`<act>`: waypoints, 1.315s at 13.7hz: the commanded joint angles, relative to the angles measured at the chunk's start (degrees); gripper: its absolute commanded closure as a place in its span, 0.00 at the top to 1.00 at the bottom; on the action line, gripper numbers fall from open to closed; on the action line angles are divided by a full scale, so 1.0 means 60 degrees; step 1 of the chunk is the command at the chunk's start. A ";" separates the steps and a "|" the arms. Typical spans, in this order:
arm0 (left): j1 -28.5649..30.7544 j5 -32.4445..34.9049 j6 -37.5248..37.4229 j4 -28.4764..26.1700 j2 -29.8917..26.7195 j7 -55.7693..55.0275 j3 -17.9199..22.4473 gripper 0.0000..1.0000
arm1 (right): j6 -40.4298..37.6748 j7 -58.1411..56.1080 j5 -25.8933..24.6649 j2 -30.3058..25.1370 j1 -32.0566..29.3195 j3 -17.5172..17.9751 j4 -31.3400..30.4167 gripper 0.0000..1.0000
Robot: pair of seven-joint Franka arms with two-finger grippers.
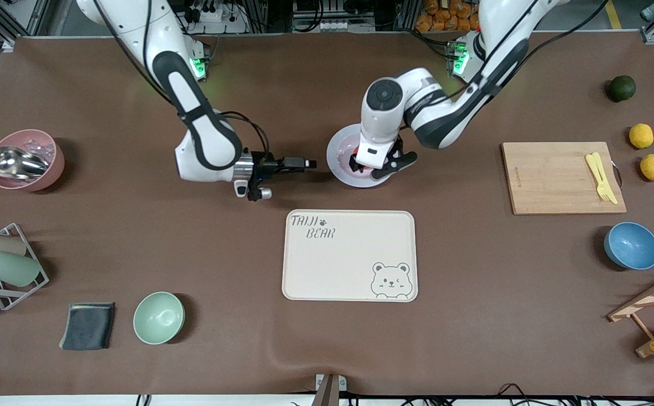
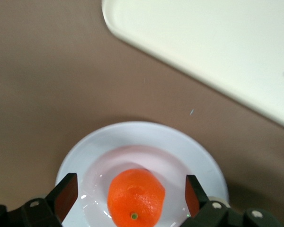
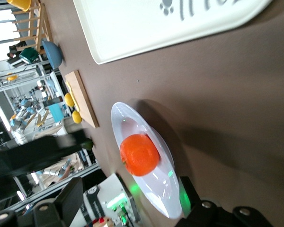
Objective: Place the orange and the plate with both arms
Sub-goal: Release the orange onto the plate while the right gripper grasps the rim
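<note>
While the orange sits in the plate, the left hand hangs open around it, untouching. Open too, the right hand hovers beside the plate's rim.

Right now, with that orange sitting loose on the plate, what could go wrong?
The orange lies loose in the plate; the open left gripper straddles it, and a careless closing might push it so it rolls off. The right gripper sits open beside the plate's rim; if it grips that shallow edge, the plate could tip or slide. Both arms crowd one spot, so they might bump.
</note>
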 commanded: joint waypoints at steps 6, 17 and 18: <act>0.2006 -0.0213 -0.2842 0.2562 -0.0781 0.1525 -0.1075 1.00 | 0.0385 -0.1913 0.1587 0.0197 0.0866 -0.0082 -0.0163 0.86; 0.5112 -0.0711 -0.4101 0.4570 -0.0824 0.7735 -0.1075 1.00 | 0.0385 -0.2809 0.2512 0.0798 0.1249 -0.0082 -0.0060 0.75; 0.5303 -0.0711 -0.4452 0.4819 -0.0824 0.8161 -0.1075 1.00 | 0.0385 -0.2824 0.2527 0.0813 0.1278 -0.0082 -0.0060 0.72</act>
